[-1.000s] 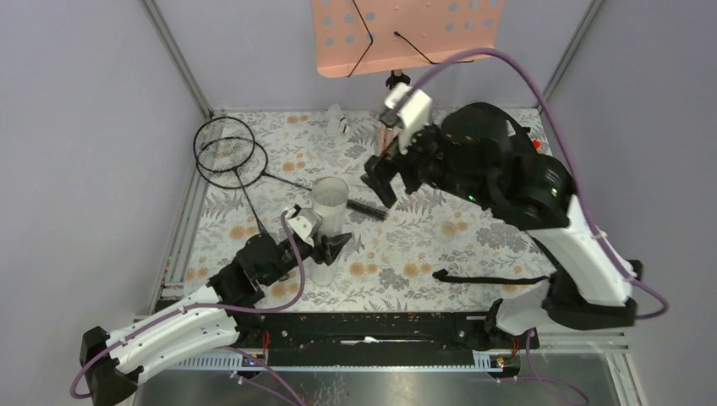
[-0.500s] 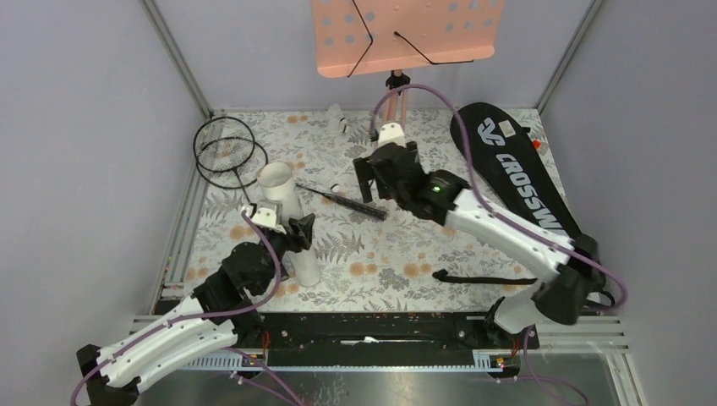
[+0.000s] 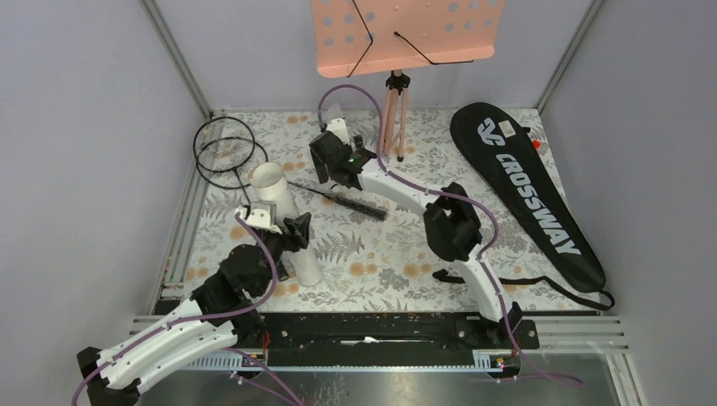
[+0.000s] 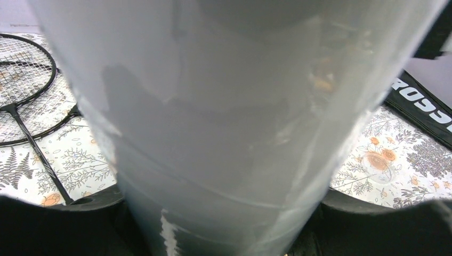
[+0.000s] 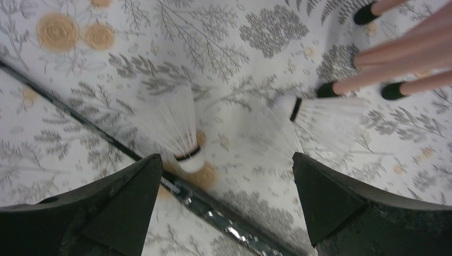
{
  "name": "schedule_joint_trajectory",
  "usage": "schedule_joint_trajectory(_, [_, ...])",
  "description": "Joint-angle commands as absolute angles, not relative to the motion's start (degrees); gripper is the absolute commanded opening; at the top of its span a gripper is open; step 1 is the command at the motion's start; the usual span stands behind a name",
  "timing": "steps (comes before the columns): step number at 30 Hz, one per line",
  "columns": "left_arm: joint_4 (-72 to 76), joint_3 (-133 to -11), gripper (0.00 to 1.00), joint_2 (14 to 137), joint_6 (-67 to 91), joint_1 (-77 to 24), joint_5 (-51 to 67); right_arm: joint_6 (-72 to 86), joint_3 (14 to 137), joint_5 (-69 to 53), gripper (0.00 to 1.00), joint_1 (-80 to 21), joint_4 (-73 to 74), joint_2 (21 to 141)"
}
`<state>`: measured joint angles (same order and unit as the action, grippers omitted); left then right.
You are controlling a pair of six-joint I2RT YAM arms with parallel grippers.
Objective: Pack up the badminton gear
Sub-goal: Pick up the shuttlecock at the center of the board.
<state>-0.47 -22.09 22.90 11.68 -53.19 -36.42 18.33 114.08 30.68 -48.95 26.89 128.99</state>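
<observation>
Collection of the small white feather shuttlecocks looks to us like the step in hand. Our right gripper (image 5: 225,160) hangs low over the floral-covered table (image 3: 397,245) toward twelve o'clock, its jaws spread wide and holding nothing. Its wrist view shows one feather shuttlecock (image 5: 178,130) lying between the jaws, nearer the left one. Its cork points to six o'clock, at or just beside a thin black racket shaft (image 5: 80,114); we cannot tell whether they touch. A second shuttlecock (image 5: 325,114) lies at two o'clock, near the pink tripod legs (image 5: 405,45) of the music stand. Our left gripper (image 3: 294,237) is at eight o'clock, its jaws clamped on the long white tube (image 3: 283,211), which tilts with its open mouth toward eleven o'clock. The two thin black rackets (image 3: 224,152) lie at ten o'clock with heads overlapping. The black racket-shaped "CROSSWAY" bag (image 3: 524,194) lies flat at three o'clock, well apart from both grippers. We judge the task to be at an early stage, with nothing yet in the bag. Next, we think, the right jaws should centre on the nearer shuttlecock and close lightly around its cork end. That avoids crushing the feathers or pinching the shaft. Then we would carry it cork-first to the tube mouth while the left holds steady.
</observation>
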Motion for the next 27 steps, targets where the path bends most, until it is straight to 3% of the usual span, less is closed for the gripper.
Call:
schedule_joint_trajectory(1, [-0.98, -21.01, 0.48, 23.45, 12.82, -53.14, -35.22, 19.49, 125.42, 32.69, 0.99, -46.78, 25.47, 135.66])
schedule_joint_trajectory(7, [-1.23, -20.57, 0.47, 22.44, 13.01, -53.13, -35.01, 19.49, 133.72, 32.69, 0.99, -44.58, 25.47, 141.74])
schedule_joint_trajectory(25, [-1.54, -20.39, 0.46, 20.77, 13.35, -53.1, -32.76, 14.7, 130.4, 32.69, 0.99, -43.09, 25.47, 142.91])
schedule_joint_trajectory(26, [-1.5, -20.31, 0.46, 20.55, 13.34, -53.11, -32.6, 23.41, 129.76, 16.35, 0.99, -43.03, 25.47, 142.66])
schedule_joint_trajectory(27, [-1.44, -20.24, 0.46, 20.37, 13.36, -53.11, -32.44, 24.71, 129.08, 39.06, 0.99, -43.06, 12.74, 142.35])
